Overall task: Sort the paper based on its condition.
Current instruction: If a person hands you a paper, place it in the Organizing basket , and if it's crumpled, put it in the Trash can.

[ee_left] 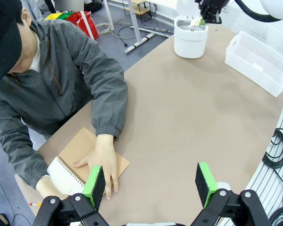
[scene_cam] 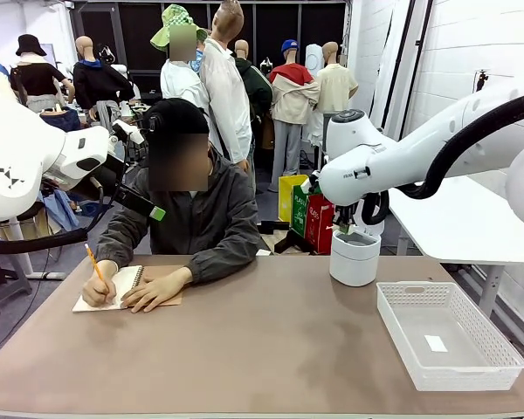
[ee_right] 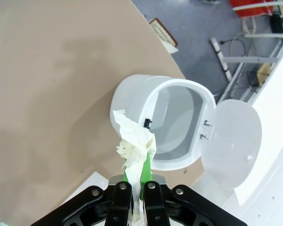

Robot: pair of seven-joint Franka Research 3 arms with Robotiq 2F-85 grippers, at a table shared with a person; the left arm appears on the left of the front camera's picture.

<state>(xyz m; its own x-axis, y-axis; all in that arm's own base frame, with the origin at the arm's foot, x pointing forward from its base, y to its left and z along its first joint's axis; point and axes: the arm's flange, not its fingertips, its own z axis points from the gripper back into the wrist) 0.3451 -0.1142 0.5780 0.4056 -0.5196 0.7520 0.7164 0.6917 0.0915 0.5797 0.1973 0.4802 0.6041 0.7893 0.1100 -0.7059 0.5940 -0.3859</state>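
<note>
Right wrist view: the right tool (ee_right: 137,165) is pinched tight on a crumpled wad of white paper (ee_right: 134,137), which sticks out from between its green pads and past the fingertips. Just beyond the paper stands a round white bin (ee_right: 128,101) with its mouth bare and its lid (ee_right: 233,141) swung open to one side on its hinge. From the front the same tool hangs straight over the bin's mouth, close above the rim; whether the paper touches the rim cannot be told. The bin sits near the far edge of the brown counter (scene_cam: 271,349), and a white mesh basket (scene_cam: 417,289) lies beside it toward the robot, with a small white sticker (scene_cam: 436,343) on its floor. In the left wrist view the left tool (ee_left: 150,175) stands wide with nothing between its pads, hovering above the counter well apart from the paper. Just past its one pad a person's hand (ee_left: 104,162) lies flat on a spiral notebook (ee_left: 78,150), while the other hand writes with a pencil (scene_cam: 94,262).
</note>
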